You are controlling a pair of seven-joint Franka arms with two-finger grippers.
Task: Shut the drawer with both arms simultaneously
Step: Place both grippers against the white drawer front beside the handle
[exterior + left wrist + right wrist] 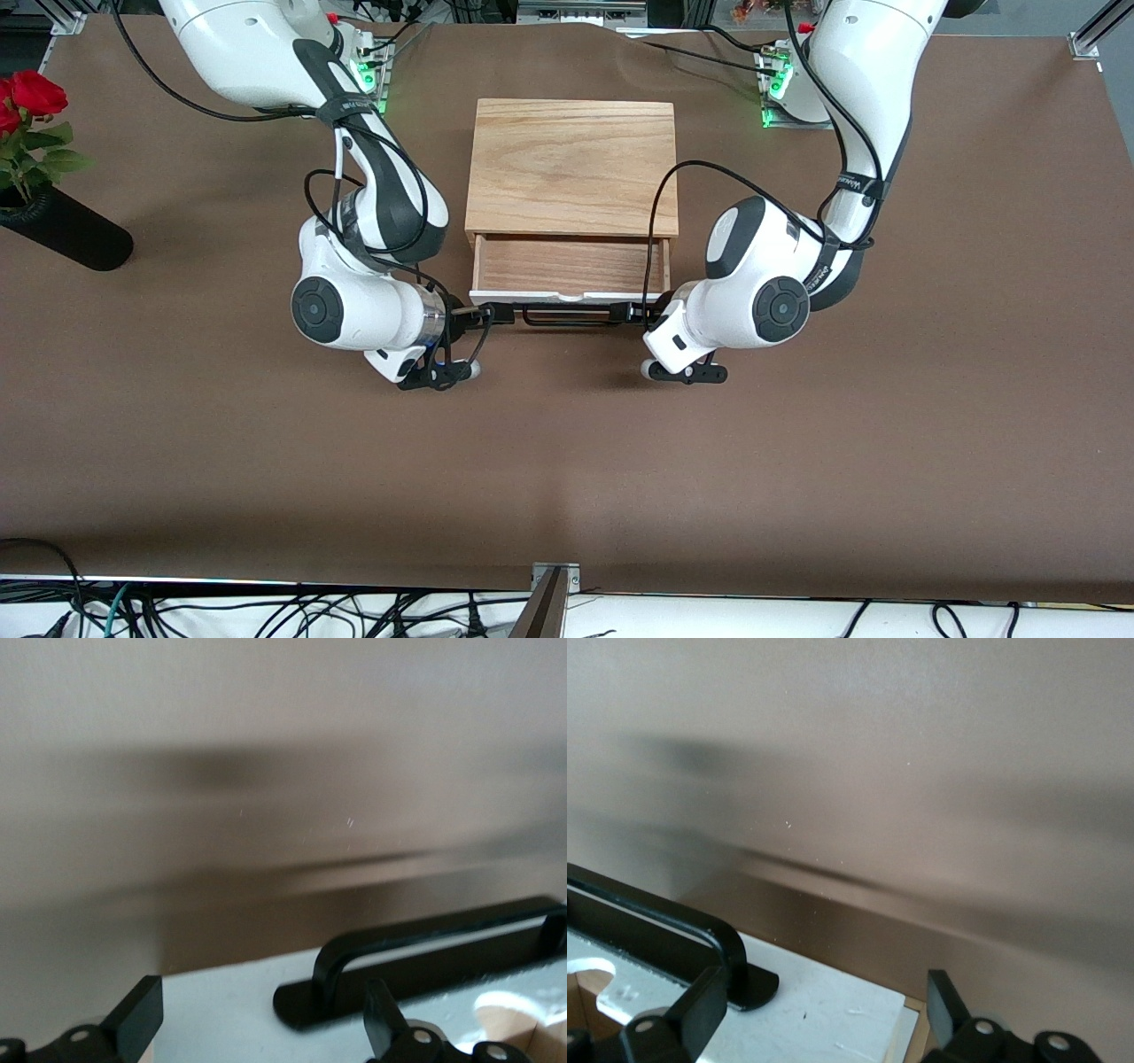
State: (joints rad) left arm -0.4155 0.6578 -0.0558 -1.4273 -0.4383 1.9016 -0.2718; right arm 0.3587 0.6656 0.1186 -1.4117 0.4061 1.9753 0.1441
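Front view: you are seeing the drawer (567, 266) half open in the box (571, 168). Left gripper (640, 312) and right gripper (478, 313), both spread wide, are flanking its handle (567, 315); pushing remains.

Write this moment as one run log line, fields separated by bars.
drawer: partly open | left gripper: open, at the handle end | right gripper: open, at its other end | flower vase: lying at right arm's table end

drawer: my shallow light-wood drawer (567, 266), grained, white front, thin black bar handle (567, 315)
box: pale grained wooden box (571, 168)
desk: plain brown desk (567, 461)
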